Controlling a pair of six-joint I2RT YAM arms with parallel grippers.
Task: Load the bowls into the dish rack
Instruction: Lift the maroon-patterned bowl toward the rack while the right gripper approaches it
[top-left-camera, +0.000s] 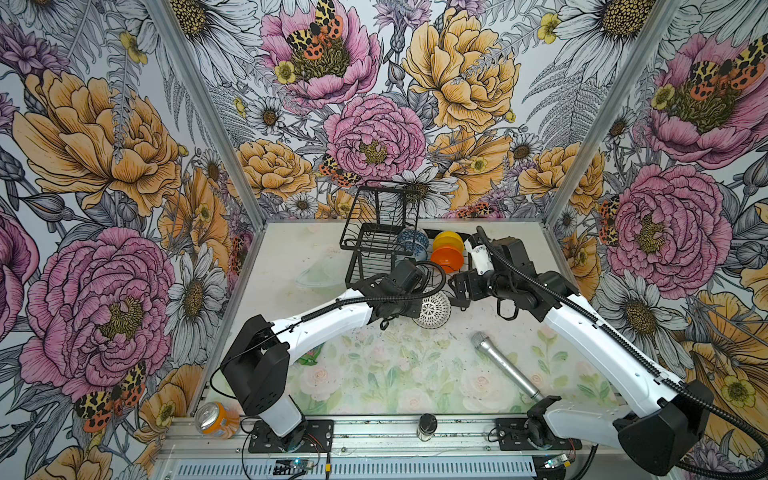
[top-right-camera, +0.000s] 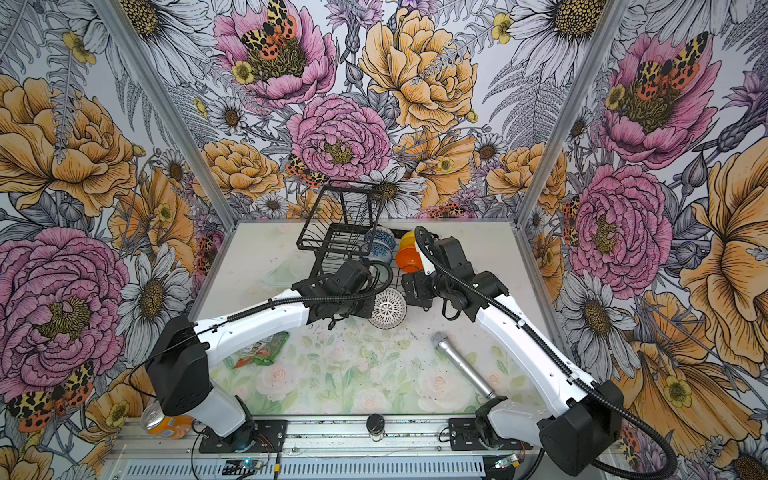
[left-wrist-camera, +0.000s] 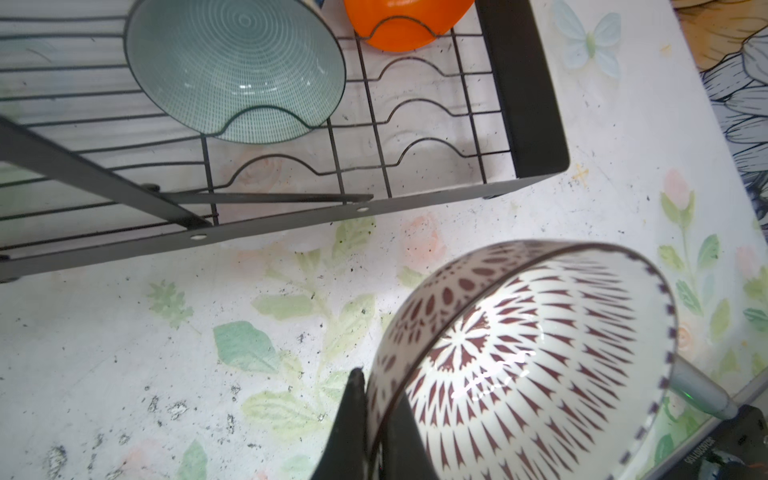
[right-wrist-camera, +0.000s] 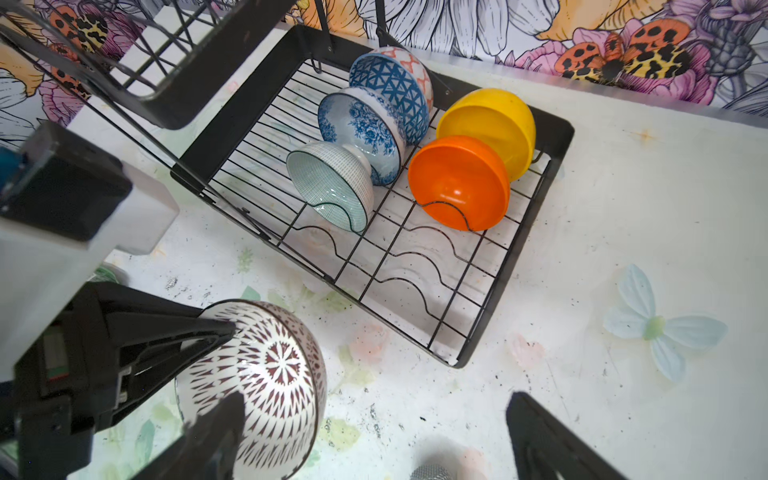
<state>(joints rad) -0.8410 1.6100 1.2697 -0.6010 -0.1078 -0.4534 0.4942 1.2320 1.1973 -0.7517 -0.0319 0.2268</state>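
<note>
Maroon darts and lattice cover the white glazed round bowl (left-wrist-camera: 532, 353) that my left gripper (left-wrist-camera: 370, 399) pinches by its thin rim, jaws narrow on the wall, the bowl tipped on edge. It hangs outside the black wire dish rack (right-wrist-camera: 559, 137), just near of its sheet-metal front rim, over the pale flower-printed table (right-wrist-camera: 623, 208). My right gripper (right-wrist-camera: 376, 397) gapes wide and empty just right of that bowl. Five more stand on edge in the rack's wavy slots: in the left row a finely gridded mint green bowl (right-wrist-camera: 328, 187) nearest, then a white-and-blue floral bowl (right-wrist-camera: 361, 124), then a blue geometric bowl (right-wrist-camera: 395, 87) farthest; in the right row a glossy plain orange bowl (right-wrist-camera: 457, 178) before a plain yellow bowl (right-wrist-camera: 490, 120).
</note>
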